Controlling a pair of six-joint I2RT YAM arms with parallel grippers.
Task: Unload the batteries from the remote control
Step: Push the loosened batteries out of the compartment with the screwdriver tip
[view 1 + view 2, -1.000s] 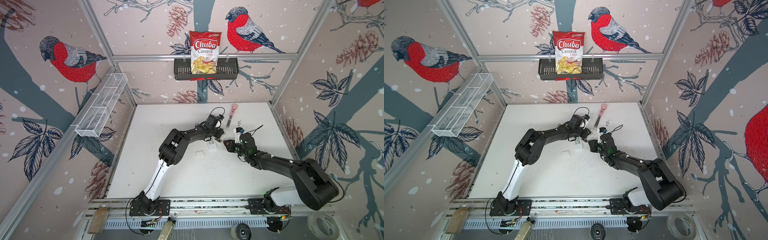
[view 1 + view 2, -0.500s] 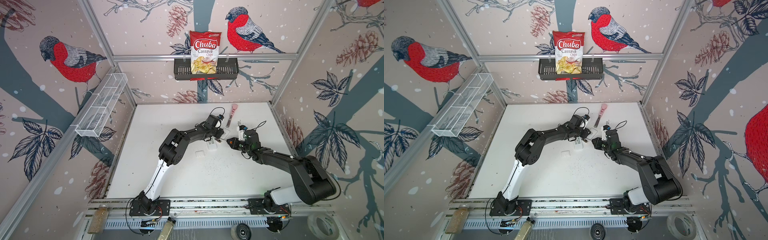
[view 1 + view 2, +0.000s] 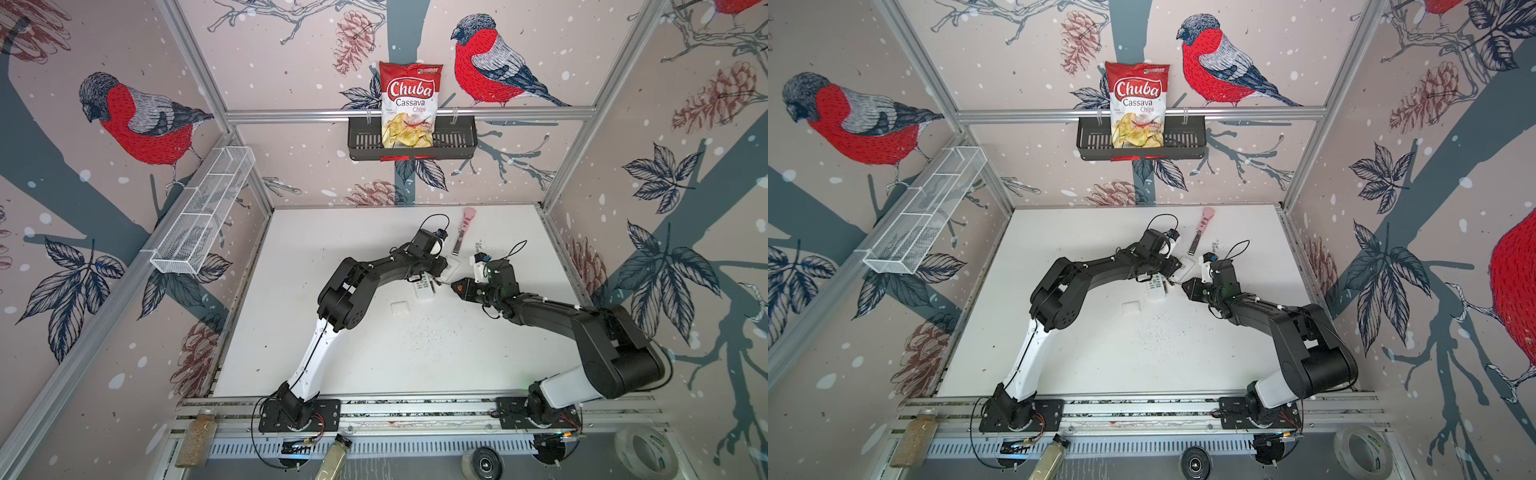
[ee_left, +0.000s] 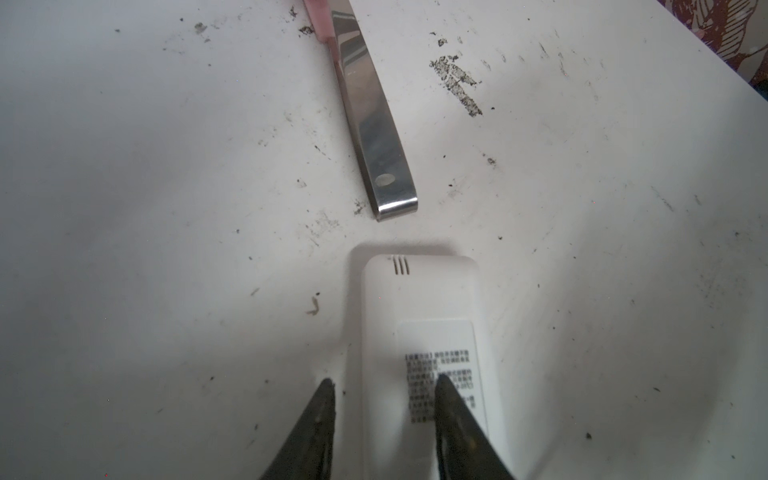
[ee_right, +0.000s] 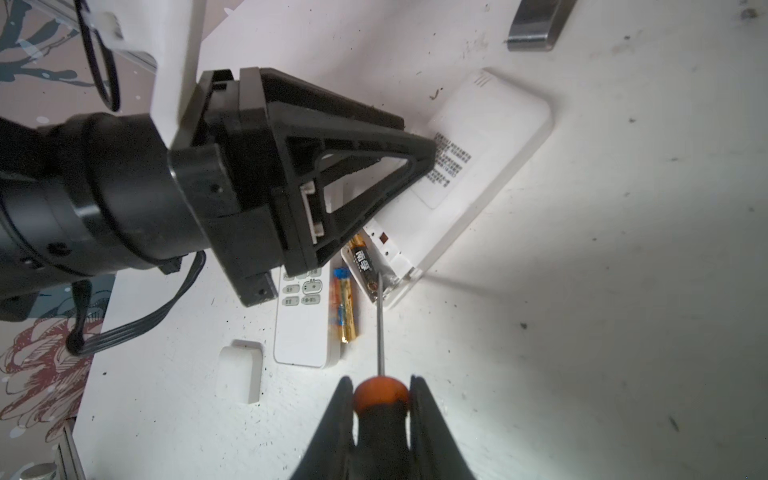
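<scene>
White counter carries everything. Left gripper fingers straddle the opened remote, steadying it. Right gripper fingers clamp the screwdriver, its tip against the dark battery seated in that remote. One orange battery lies just beside it. Risk: the tip could slip and flick the battery off.

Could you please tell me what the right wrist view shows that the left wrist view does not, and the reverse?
Of the two wrist views, only the right shows the right gripper shut on the orange-handled screwdriver, whose tip reaches the open battery bay, the dark battery in that bay, a loose gold battery on the table, a second remote lying buttons up, and a small white cover.

Of the two, only the left wrist view shows the pink part of the metal tool.

Both show the white remote lying label side up, held by the left gripper, and the tool's metal end.
</scene>
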